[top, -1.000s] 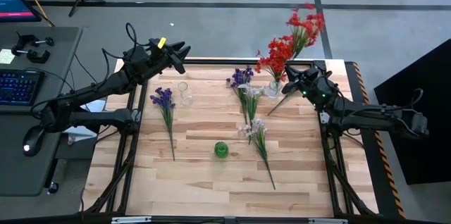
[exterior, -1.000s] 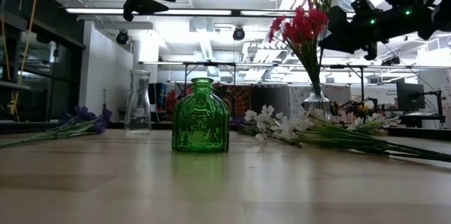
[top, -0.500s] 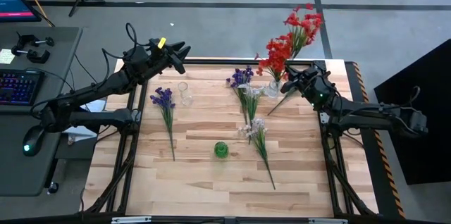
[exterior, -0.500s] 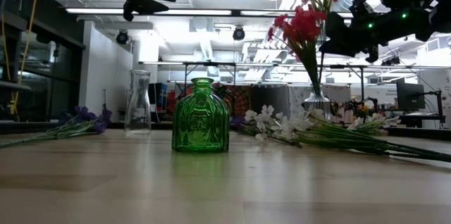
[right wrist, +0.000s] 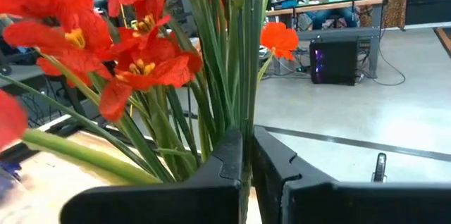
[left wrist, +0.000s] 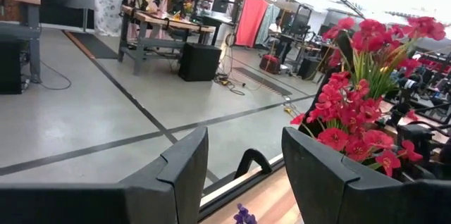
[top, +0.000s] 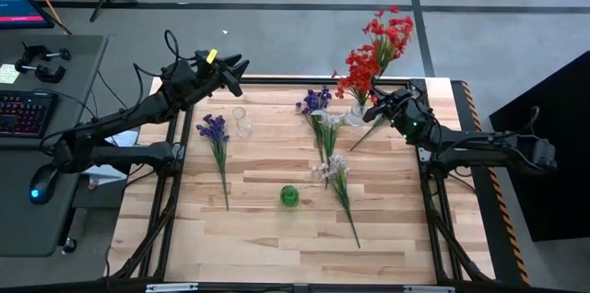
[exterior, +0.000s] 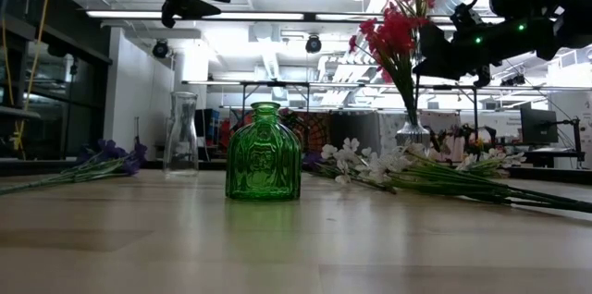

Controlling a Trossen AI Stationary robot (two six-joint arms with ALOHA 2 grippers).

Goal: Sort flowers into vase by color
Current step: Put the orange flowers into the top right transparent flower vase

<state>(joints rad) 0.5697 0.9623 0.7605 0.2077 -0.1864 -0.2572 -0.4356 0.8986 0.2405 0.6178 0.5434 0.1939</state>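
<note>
The right end effector is clamped on the green stems of a red flower spray, its two fingers pressed together around them just above the mouth of a small clear vase. That spray runs steeply upward from the vase, its long axis leaning away from the bench edge, blooms at the top and stems pointing down into the glass. A second red spray stands in the same vase, shorter and beside the held one. The right arm reaches toward the vase low and nearly level from the bench's right side.

Beside the vase lie a purple spray and white sprays, stems pointing away from it. A green vase stands farther off, and a tall clear bottle with another purple spray lie well apart from the vase. The left end effector hangs above the bottle's end of the bench, fingers apart, holding nothing.
</note>
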